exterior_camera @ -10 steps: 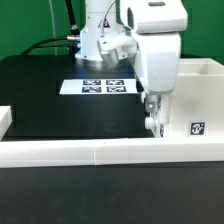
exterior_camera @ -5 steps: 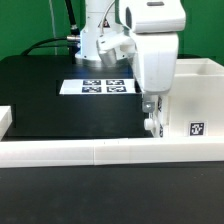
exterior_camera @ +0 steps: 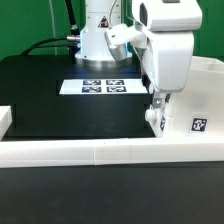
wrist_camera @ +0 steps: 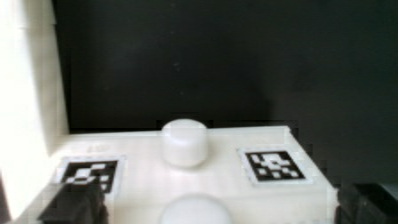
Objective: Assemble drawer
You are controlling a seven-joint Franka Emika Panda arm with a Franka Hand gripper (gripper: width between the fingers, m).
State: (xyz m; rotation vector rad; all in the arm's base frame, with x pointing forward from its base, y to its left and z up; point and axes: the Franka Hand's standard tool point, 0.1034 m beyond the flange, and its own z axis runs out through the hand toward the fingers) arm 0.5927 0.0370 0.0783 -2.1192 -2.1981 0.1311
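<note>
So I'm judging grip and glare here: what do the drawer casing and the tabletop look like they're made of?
The drawer casing looks like white moulded plastic: smooth, uniform, faintly glossy walls with rounded knobs and stuck-on printed tags, probably paper. The tabletop looks like matte black sheet or cloth; no reflections show, so which one is unclear.

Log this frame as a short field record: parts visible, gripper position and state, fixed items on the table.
part in view: white drawer part at the exterior view's right, tagged
gripper: lowered at that part's near corner; contact unclear
wrist view: two tags and two knobs on the part's white surface
marker board: flat on the black table
border bars: along the front edge
</note>
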